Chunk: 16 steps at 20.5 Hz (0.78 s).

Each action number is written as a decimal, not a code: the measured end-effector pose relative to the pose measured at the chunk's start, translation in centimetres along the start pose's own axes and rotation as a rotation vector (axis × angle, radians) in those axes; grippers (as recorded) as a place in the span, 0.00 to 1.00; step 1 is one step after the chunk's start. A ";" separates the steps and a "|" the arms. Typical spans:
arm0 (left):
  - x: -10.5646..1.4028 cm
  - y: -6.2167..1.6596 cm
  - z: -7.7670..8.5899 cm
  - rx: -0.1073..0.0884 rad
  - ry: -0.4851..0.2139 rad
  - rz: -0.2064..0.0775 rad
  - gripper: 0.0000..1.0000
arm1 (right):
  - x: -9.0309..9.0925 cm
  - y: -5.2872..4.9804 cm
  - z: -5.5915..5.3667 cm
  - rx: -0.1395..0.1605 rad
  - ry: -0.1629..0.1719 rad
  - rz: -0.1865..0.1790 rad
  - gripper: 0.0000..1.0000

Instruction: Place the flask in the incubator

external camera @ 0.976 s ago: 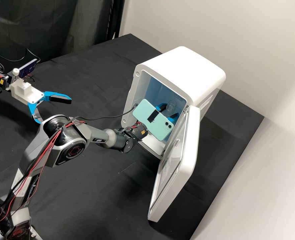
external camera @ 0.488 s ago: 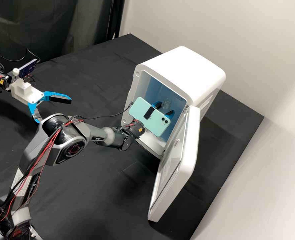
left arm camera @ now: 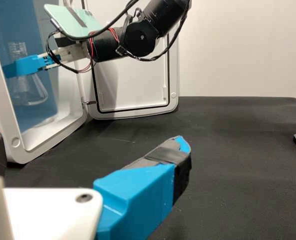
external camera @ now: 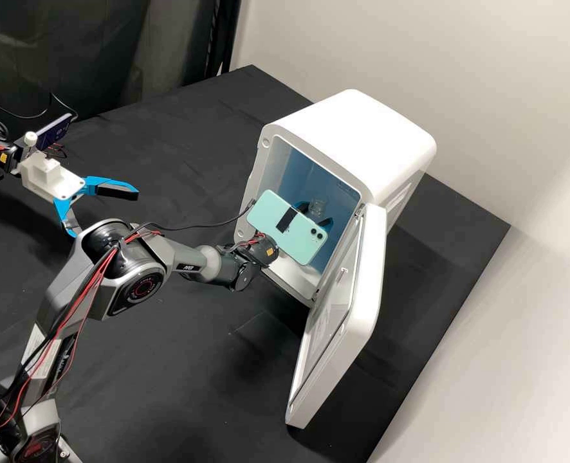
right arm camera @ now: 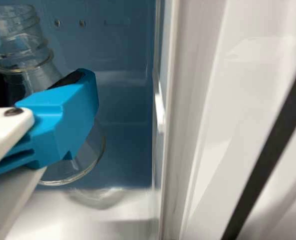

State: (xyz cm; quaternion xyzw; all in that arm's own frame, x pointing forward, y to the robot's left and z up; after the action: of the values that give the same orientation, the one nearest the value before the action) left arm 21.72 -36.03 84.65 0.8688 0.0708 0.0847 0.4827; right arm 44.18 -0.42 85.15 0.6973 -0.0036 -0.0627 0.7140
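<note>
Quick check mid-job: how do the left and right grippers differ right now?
The left gripper is open and empty; the right gripper is shut on the flask. The left gripper hangs over the bench, away from the incubator; the right gripper is inside it. Both have blue fingers.

My right arm point(external camera: 188, 265) reaches forward from a sharply bent elbow, forearm sloping down and wrist bent. My right gripper point(external camera: 317, 215) has its blue fingers point(right arm camera: 57, 117) closed on the flask point(right arm camera: 17, 35). My left gripper point(external camera: 101, 207) is held up off to the side, angled slightly downward, with its fingers spread wide apart.
</note>
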 end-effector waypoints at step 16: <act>0.0 0.00 0.0 0.000 0.000 0.000 1.00 | -0.1 -0.6 0.2 -0.001 -0.006 -0.017 0.00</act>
State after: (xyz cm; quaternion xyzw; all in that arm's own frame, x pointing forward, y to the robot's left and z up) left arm 21.72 -36.03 84.65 0.8688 0.0708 0.0847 0.4827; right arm 44.03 -0.61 84.57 0.6969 0.0001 -0.0709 0.7137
